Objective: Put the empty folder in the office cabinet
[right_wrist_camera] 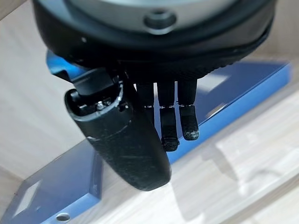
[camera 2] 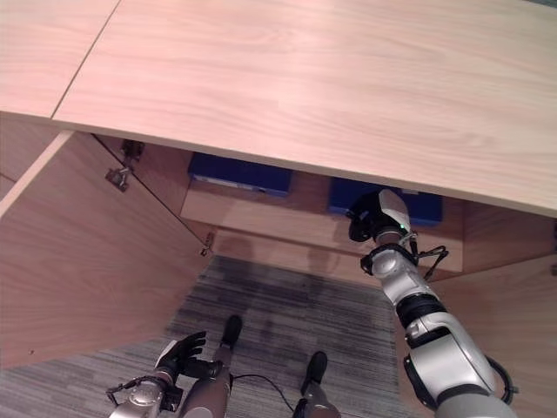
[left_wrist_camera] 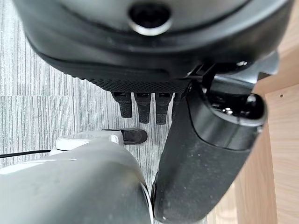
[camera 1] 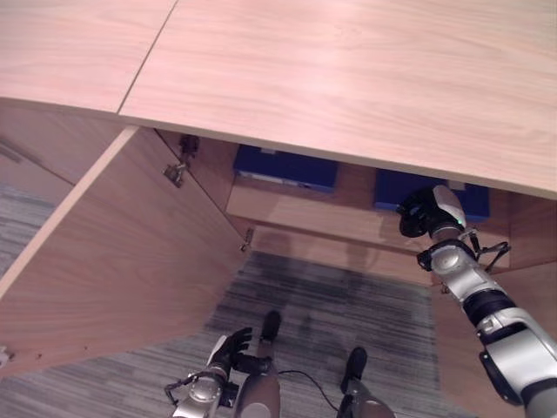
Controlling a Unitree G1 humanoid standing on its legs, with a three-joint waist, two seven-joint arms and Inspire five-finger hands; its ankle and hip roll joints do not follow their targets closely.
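**Reaching into the cabinet**

Hanging just over the right folder (camera 1: pixel 474 198), the right hand (camera 1: pixel 421 212) has curled fingers (right_wrist_camera: pixel 189 122) holding nothing. Two blue folders lie flat on the cabinet (camera 1: pixel 287 70) shelf (camera 1: pixel 287 209), both partly hidden under the top; the left folder (camera 1: pixel 285 167) sits apart. Low beside the open door (camera 1: pixel 113 252), the left hand (camera 1: pixel 230 347) hangs relaxed.

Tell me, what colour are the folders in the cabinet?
Blue folders; the right wrist view shows it best.

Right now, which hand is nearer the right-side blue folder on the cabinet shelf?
Right. The right hand is at the right blue folder; the left hand hangs low over the carpet.
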